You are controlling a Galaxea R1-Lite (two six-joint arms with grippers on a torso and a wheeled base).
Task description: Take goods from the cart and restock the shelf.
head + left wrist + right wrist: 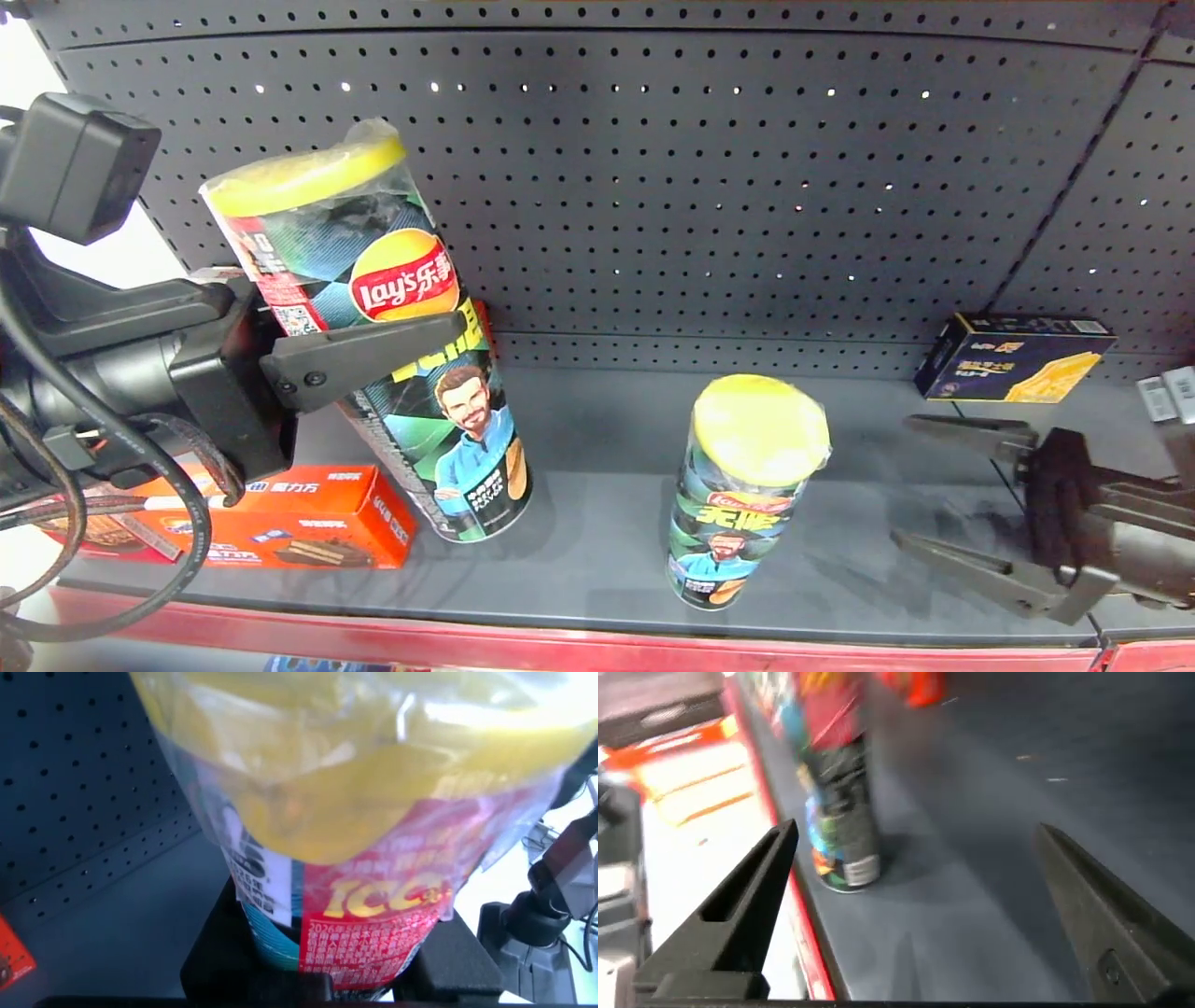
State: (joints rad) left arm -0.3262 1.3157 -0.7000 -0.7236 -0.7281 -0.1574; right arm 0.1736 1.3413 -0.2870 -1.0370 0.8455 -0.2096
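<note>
The left gripper (420,327) jaws clamp the tilted chip can (364,252) at the shelf (607,448) left end, base near the orange box (308,527). Released leaning, it could topple; the right gripper (901,481) jaws gape open

Shelf (597,439) runs the full width, with the pegboard panel (653,187) standing behind it.

Left front: flat box (299,527) lies along the shelf's front edge. Just to its right is the held can (392,317), tilted with its top leaning left, clamped in the left gripper (448,327), which comes in from the left above the flat box. Whether its base touches the shelf cannot be told.

Centre front: standing can (747,490), upright on the shelf, well apart from the held can.

Right rear: rear box (1013,357) against the pegboard panel.

Right front: right gripper (904,481) hangs above the shelf, to the right of the standing can and before the rear box, touching neither.
</note>
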